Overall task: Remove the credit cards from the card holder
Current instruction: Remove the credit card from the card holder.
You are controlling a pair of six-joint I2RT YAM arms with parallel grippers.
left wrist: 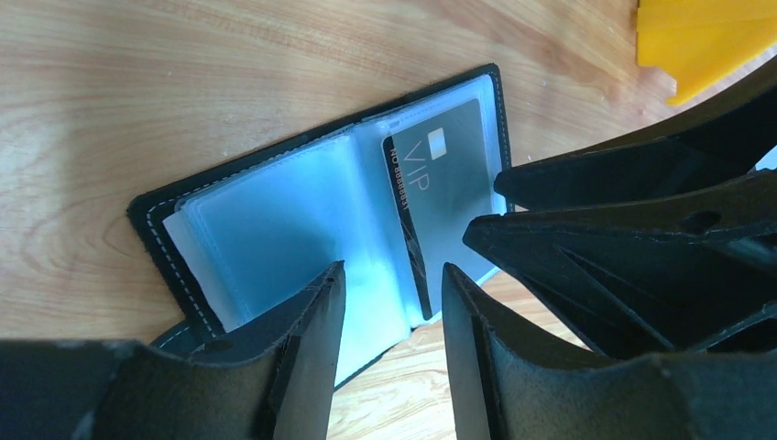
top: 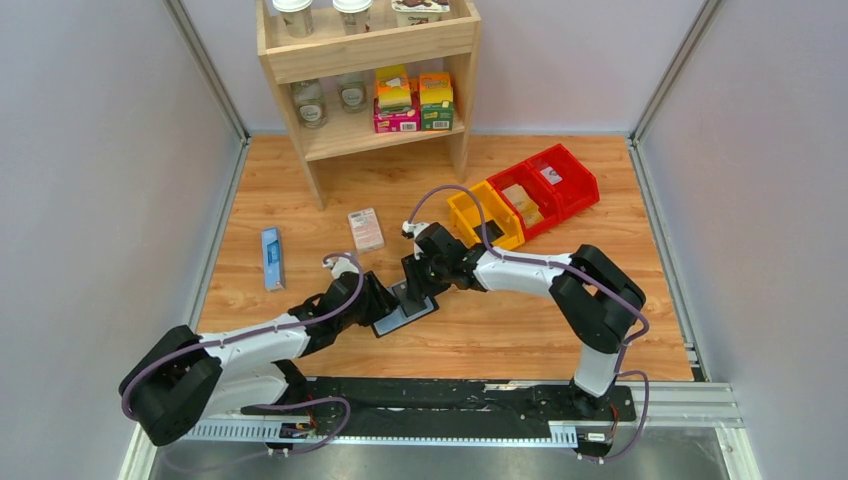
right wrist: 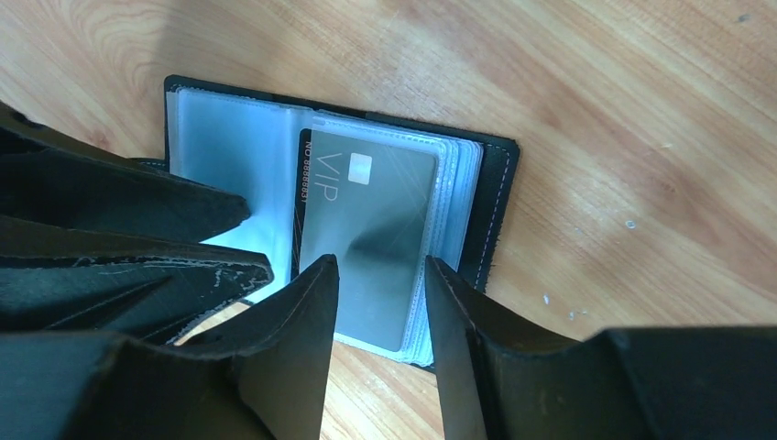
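Card holder (top: 405, 318) open on the desk (top: 520, 345), with the left end effector (left wrist: 392, 275) and the right end effector (right wrist: 377, 266) both down at it, fingers apart.

The holder lies flat directly beneath the two end effectors, which face each other across it, its clear grey-blue pocket pages facing up. The left end effector's fingers stand parted over the empty pocket page on its own side, clamping nothing. The right end effector's fingers are also parted, their tips at the near edge of a grey credit card (right wrist: 366, 220) marked "VIP". That card lies on the pocket stack just below and ahead of them, but I cannot tell whether they touch it or whether it sits inside the top sleeve. A yellow bin (left wrist: 705, 41) stands on the desk beyond the right end effector.
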